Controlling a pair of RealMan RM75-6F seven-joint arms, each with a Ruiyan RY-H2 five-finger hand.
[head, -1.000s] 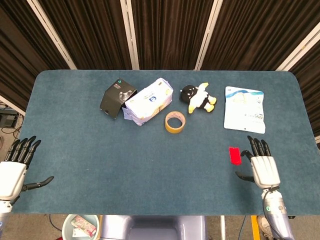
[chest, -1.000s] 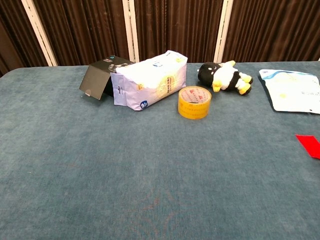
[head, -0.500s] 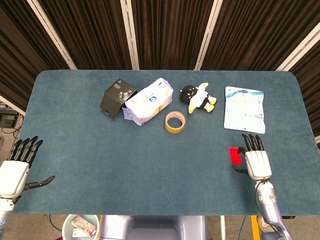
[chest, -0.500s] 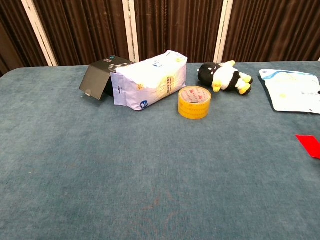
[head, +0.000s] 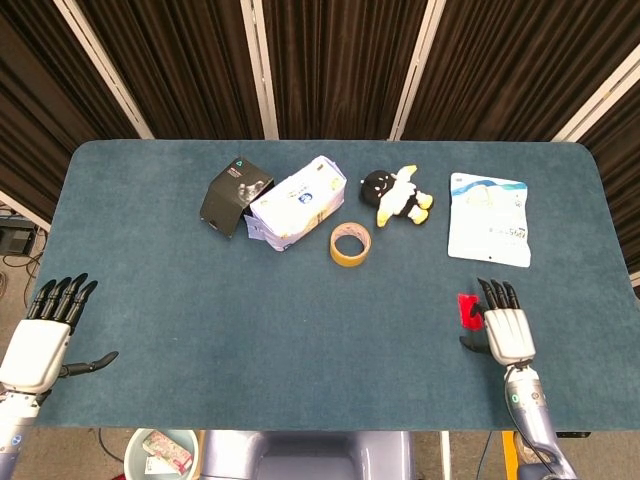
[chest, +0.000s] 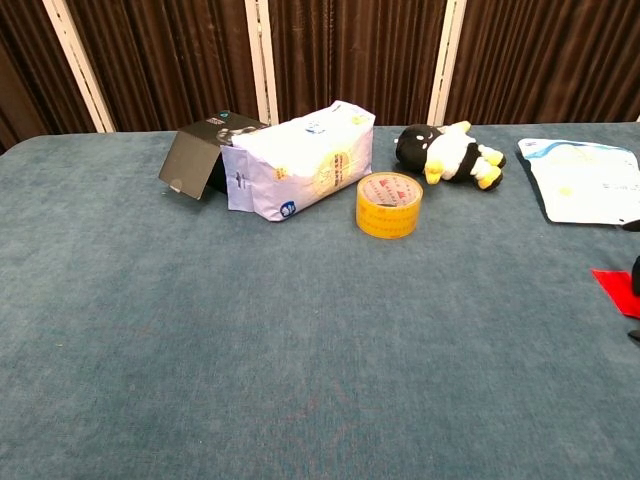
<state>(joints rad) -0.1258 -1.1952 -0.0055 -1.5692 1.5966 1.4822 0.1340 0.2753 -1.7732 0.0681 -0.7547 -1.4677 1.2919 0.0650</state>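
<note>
Red card (head: 467, 309) flat on the blue bench (head: 180, 300), long axis running away from the robot, touching or just left of the right robot hand (head: 506, 330): fingers spread, empty, tips level with it. Left robot hand (head: 40, 340) likewise spread, well apart.

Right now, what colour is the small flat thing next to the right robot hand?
Red; it shows best in the head view, beside the right robot hand.

Table (head: 200, 290) wearing matt, slightly napped blue cloth. Tape roll (head: 350, 245) showing glossy yellowish plastic. Tissue pack (head: 297, 202) and white pouch (head: 488, 217) gleaming as smooth film. Penguin toy (head: 397, 196) looking soft plush. Black box (head: 233, 196) appearing matt card.
</note>
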